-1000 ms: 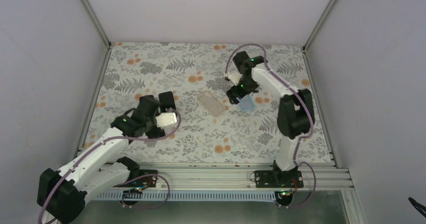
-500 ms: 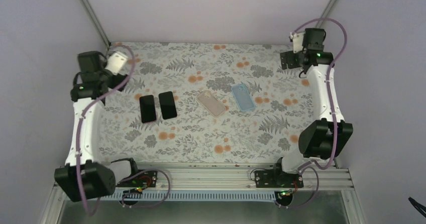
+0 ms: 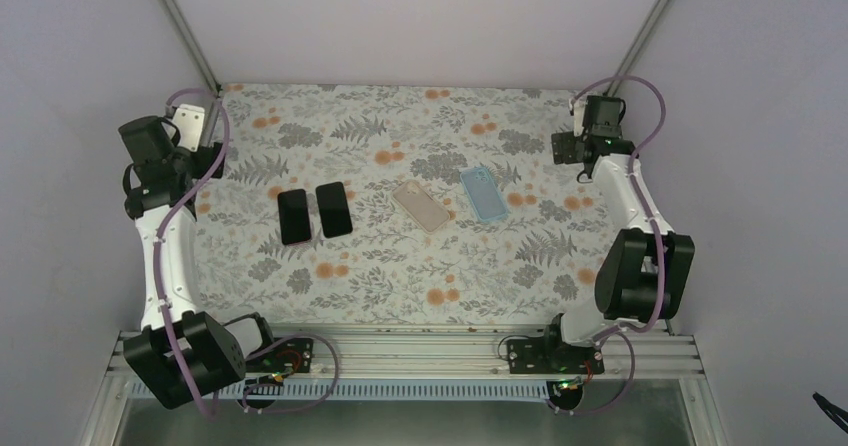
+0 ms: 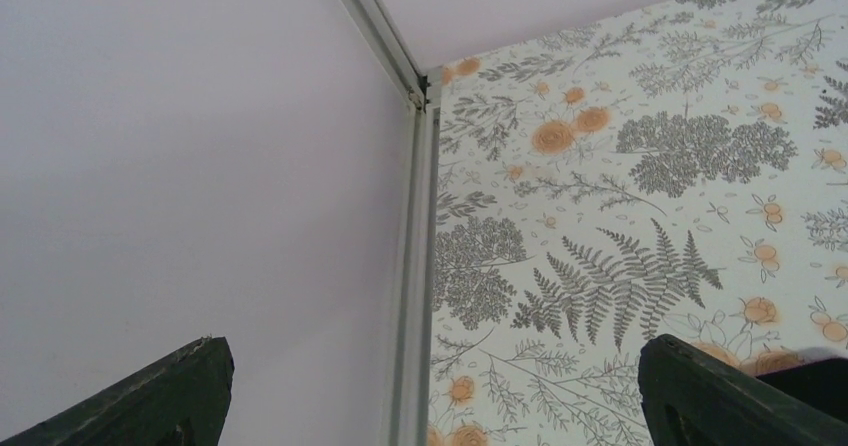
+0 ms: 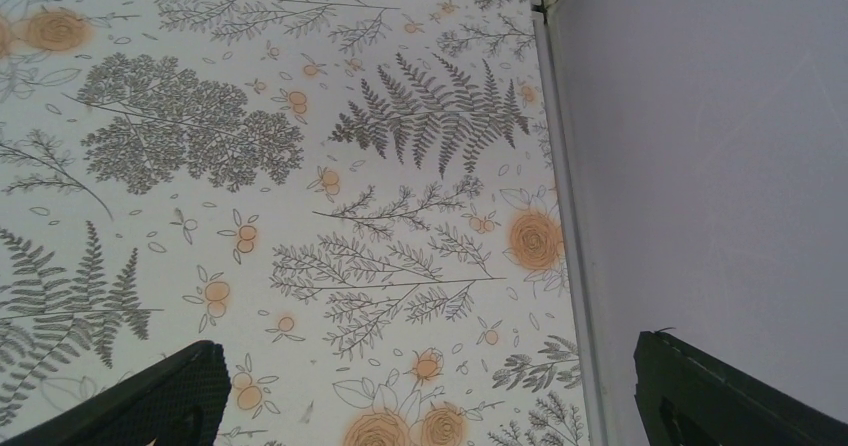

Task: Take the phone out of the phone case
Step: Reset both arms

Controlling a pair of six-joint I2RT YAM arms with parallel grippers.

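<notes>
Fingers (image 4: 722,406) spread wide — side wall (image 4: 200,166) alongside.

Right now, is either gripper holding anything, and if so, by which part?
Nothing is held. The left gripper and right gripper are open and empty. The left phone, right phone, beige case and blue case lie on the table.

You've got a floral cloth (image 3: 400,286), grey ferns and orange blossoms on white, covering the whole work surface, boxed in by a plain pale back wall (image 3: 400,16), left wall (image 3: 70,116) and right wall (image 3: 760,166). A far-left post (image 3: 184,31) and a far-right post (image 3: 650,28), both metal, rise from the back corners, and the wrist views show thin metal strips where the cloth meets the side walls. Along your near edge runs a slotted aluminium rail (image 3: 420,351), with a grey metal sheet (image 3: 420,421) below it.
</notes>
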